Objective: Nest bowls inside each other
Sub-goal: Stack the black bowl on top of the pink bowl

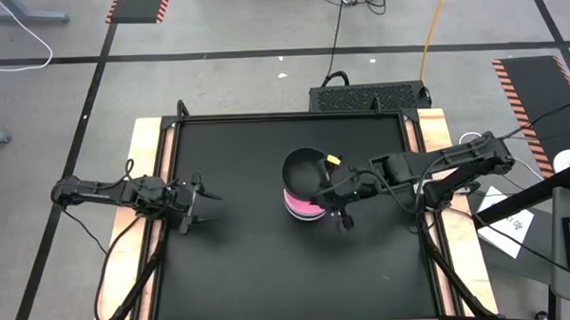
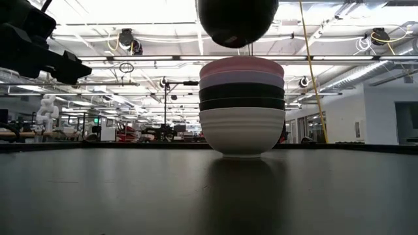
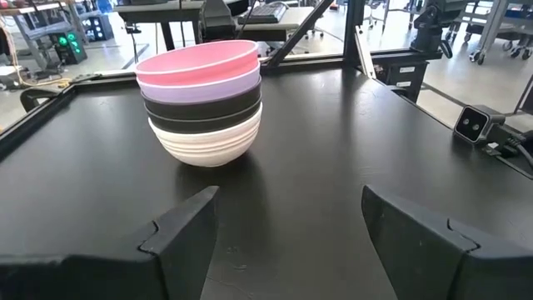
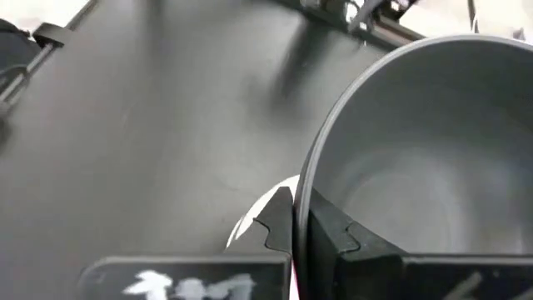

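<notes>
The right gripper (image 4: 300,229) is pinching one black bowl (image 1: 306,171) above a five-bowl stack (image 3: 202,104): pink, lavender, two black, white. The left gripper (image 3: 287,237) is standing open.

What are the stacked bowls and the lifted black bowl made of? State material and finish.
Stacked bowls: likely plastic, matte, in solid colours; the white bowl at the bottom has moulded ridges. Black bowl, pinched at its rim by the right gripper: probably the same plastic, thin-walled, with a smooth satin sheen.
</notes>
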`<state>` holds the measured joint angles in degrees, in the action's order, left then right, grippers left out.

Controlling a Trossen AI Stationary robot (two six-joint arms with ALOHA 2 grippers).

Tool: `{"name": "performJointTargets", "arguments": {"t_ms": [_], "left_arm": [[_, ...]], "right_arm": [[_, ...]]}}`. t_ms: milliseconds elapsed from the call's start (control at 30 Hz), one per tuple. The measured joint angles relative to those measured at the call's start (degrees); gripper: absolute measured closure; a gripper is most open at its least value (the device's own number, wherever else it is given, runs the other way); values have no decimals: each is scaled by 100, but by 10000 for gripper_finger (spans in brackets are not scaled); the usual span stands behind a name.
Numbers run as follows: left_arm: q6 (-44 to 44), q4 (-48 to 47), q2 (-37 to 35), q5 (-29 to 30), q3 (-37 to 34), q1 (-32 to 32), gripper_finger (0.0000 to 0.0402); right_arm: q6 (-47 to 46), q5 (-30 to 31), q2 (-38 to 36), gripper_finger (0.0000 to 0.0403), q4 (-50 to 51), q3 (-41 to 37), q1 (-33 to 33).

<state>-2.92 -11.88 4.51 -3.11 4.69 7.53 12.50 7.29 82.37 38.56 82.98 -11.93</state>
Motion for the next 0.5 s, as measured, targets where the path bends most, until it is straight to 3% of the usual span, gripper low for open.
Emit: {"name": "performJointTargets", "arguments": {"t_ms": [500], "left_arm": [[-105,2,0,15,0,2,108]], "right_arm": [[-171,-888,-7,403,689,0,482]]}}
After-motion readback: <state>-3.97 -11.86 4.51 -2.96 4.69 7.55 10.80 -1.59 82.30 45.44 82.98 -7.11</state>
